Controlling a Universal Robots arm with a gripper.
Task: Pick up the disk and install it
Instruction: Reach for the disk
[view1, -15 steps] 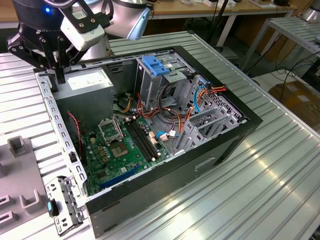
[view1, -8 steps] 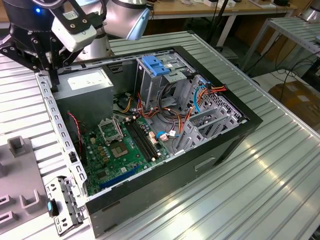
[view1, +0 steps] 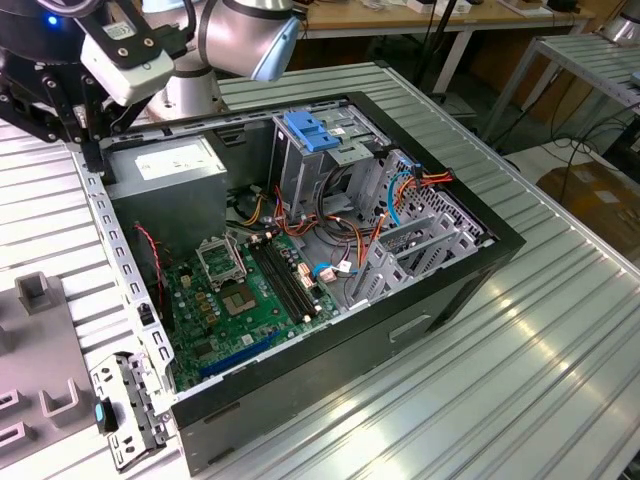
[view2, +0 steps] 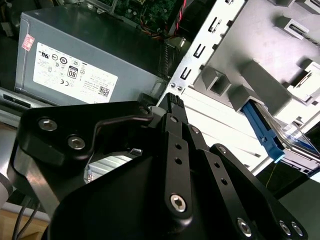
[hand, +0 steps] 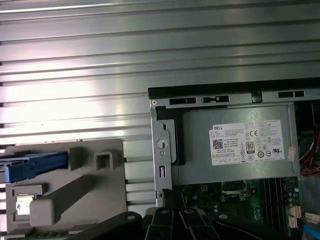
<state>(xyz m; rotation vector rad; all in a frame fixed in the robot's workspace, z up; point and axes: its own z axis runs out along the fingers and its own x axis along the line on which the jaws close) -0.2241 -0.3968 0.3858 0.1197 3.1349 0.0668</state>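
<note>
Gripper (view2: 167, 104), pressed together and empty, hangs over the case (hand: 161, 150); the disk (hand: 35, 166) lies in a grey holder (hand: 90, 192), long axis pointing toward that case.

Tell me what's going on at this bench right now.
A robot arm's gripper hangs at the edge of the open computer case, next to the power supply. The disk, in its blue rails, lies on the grey fixture outside the case, not yet picked up.
</note>
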